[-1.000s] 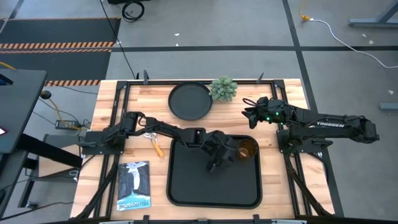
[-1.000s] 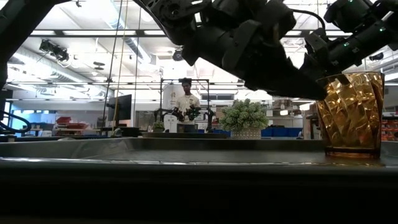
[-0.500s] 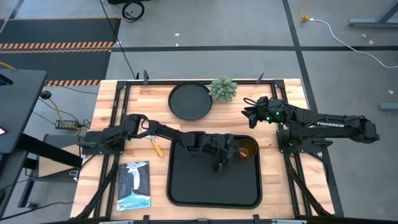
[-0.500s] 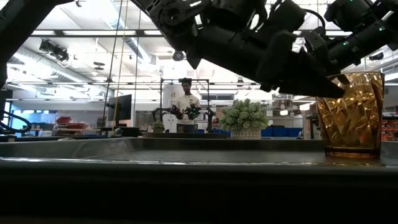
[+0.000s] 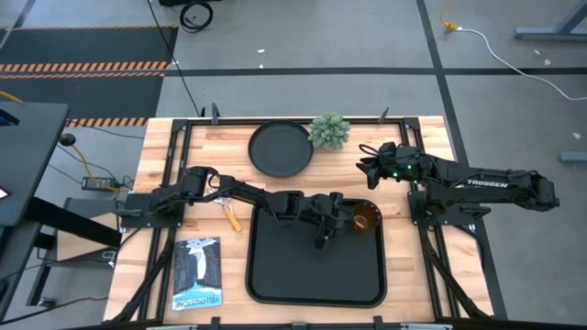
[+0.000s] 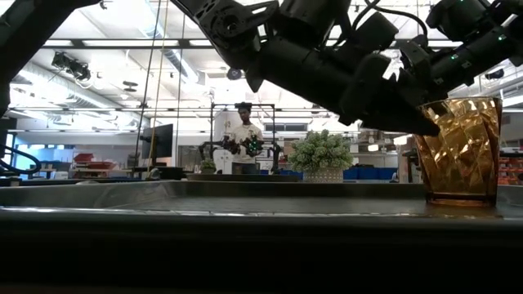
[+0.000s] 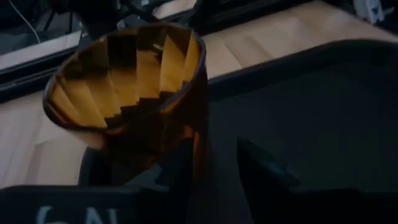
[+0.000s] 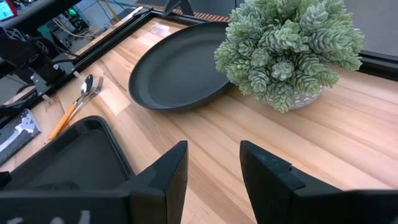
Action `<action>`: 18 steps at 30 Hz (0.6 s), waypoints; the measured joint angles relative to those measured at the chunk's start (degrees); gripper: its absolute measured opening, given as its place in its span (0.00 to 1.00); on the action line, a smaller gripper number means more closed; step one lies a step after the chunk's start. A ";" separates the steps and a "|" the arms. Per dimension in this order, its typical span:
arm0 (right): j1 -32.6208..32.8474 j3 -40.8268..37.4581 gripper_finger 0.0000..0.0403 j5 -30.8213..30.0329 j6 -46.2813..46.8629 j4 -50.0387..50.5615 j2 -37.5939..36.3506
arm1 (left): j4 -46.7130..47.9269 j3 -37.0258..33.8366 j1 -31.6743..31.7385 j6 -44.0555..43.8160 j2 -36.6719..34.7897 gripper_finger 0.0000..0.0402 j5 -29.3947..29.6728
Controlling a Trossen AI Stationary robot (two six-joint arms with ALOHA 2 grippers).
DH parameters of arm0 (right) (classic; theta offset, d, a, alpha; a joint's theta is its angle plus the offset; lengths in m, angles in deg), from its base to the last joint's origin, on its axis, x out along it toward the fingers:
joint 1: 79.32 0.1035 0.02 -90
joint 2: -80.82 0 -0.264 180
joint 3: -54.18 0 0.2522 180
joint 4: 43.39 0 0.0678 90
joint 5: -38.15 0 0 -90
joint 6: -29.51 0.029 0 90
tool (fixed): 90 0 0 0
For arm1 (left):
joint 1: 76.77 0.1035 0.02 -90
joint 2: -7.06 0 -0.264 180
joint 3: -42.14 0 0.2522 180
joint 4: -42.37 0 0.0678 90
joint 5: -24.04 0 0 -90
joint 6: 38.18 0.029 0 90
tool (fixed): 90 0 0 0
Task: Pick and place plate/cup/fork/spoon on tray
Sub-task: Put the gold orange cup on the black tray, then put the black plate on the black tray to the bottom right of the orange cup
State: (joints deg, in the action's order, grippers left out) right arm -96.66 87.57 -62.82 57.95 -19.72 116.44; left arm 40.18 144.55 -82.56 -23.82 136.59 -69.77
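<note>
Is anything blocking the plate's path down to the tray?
Nothing lies on the wood between the plate and the tray. Over the tray's far edge, though, the left gripper reaches across beside the cup; the potted plant sits off to the side.

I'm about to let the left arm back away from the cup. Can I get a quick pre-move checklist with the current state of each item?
1. Cup upright on tray: ok.
2. Left gripper fingers open, clear of the cup: ok in the wrist view.
3. Plate still on the table, off the tray: ok.
4. Fork and spoon off the tray: ok.
5. Right gripper parked near the plant, open: ok.
</note>
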 joint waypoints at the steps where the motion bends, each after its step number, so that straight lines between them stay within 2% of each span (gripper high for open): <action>1: -0.01 0.00 0.38 0.00 -0.04 0.00 0.00 | 0.63 -0.01 0.02 0.07 -0.10 0.33 0.24; 11: -0.01 0.00 0.38 0.00 -1.79 0.21 0.00 | 12.81 -0.05 1.57 -0.22 -3.42 0.33 1.59; 18: -0.01 0.00 0.38 0.20 -2.72 -4.48 0.00 | 22.96 0.01 1.59 1.60 -6.70 0.30 7.37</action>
State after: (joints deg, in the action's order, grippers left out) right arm -96.66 87.57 -62.62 55.23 -24.20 116.44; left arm 63.14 144.56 -80.97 -22.23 129.89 -62.40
